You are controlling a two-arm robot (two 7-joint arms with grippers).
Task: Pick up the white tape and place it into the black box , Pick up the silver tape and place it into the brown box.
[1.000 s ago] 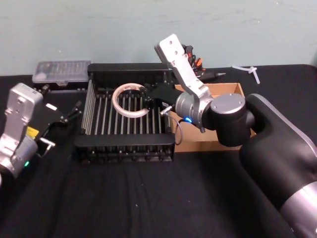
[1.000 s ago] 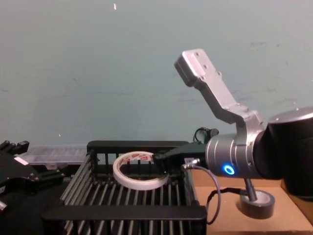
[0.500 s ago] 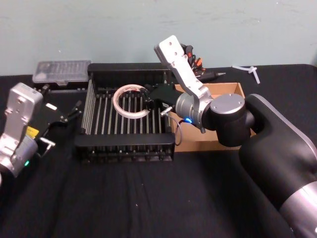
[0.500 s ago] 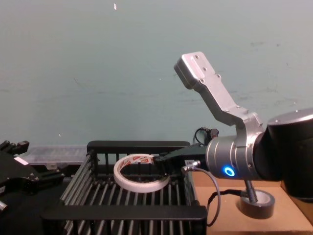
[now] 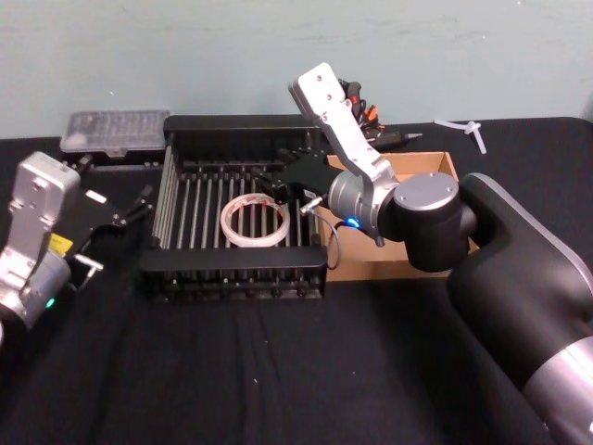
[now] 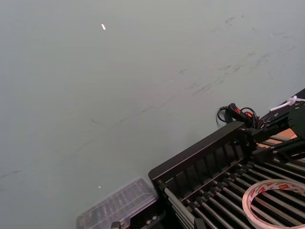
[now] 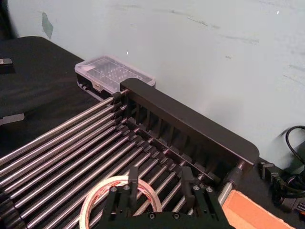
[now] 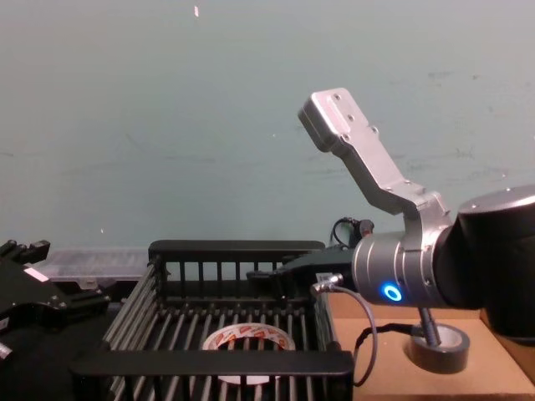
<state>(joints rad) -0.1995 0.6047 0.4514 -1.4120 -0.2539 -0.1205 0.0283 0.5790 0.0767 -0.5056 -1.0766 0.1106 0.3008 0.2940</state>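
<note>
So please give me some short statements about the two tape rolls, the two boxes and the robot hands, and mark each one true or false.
1. The wide white ring of tape lies flat on the bars inside the black slatted plastic crate. True.
2. The right hand is shut on the white tape. False: it is open above the crate, with the ring lying free below.
3. The small thick grey-silver tape roll sits in the shallow tan cardboard tray. True.
4. The left hand is inside the crate. False: it is outside the crate, on its left.
5. A clear plastic case sits inside the crate. False: it is outside, behind the crate's left corner.
</note>
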